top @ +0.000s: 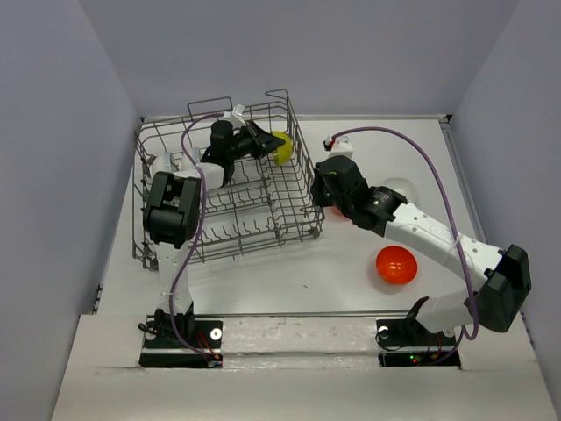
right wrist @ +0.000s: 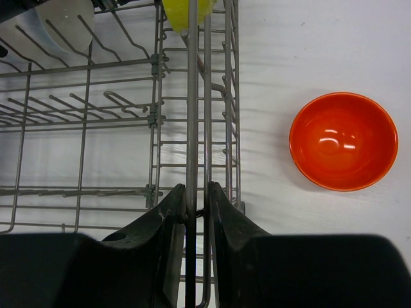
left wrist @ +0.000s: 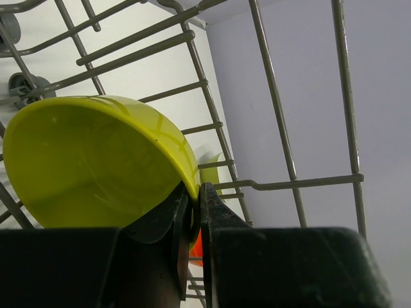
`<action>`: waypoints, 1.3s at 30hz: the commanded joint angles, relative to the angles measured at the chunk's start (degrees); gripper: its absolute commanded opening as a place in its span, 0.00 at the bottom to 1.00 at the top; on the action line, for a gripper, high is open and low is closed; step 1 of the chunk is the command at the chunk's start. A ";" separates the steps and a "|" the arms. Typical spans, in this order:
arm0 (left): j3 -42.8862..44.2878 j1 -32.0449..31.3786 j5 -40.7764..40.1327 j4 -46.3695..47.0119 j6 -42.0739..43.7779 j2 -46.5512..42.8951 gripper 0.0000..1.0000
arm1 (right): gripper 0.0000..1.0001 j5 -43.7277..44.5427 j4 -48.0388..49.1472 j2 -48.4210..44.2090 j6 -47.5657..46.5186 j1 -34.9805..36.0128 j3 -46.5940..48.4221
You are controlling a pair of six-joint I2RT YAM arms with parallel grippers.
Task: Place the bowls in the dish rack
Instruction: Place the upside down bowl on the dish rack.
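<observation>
The grey wire dish rack (top: 149, 189) stands at the left of the table. My left gripper (top: 263, 140) reaches into its far right corner, shut on the rim of a yellow-green bowl (top: 281, 147) that is tilted against the wires. Seen from the left wrist, the bowl (left wrist: 96, 160) fills the left and my gripper (left wrist: 194, 192) pinches its edge. My right gripper (top: 323, 197) is shut on the rack's right rim wire (right wrist: 192, 96), which runs between its jaws (right wrist: 199, 192). An orange-red bowl (right wrist: 343, 141) sits upright just right of the rack. Another orange-red bowl (top: 396, 265) lies nearer me.
A white bowl (top: 162, 164) leans in the rack's far left part and also shows in the right wrist view (right wrist: 58, 25). A faint white bowl (top: 396, 189) rests on the white table behind my right arm. Grey walls enclose the table on three sides.
</observation>
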 commanded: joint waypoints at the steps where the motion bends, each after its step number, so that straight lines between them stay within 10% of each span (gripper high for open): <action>1: 0.08 0.68 -0.92 -1.56 3.39 -5.43 0.21 | 0.07 -4.14 1.25 1.35 2.53 0.32 -0.67; 18: 2.19 0.77 -1.36 -6.12 6.29 -6.05 0.29 | 0.08 -4.31 1.25 1.62 2.26 0.32 -0.23; 29: 4.91 0.77 -2.32 -11.67 10.16 -6.66 0.00 | 0.08 -4.31 1.25 1.53 2.26 0.32 -0.32; 39: 7.99 0.86 -5.66 -20.54 15.16 -7.72 0.00 | 0.08 -4.49 1.34 1.88 2.26 0.32 -0.32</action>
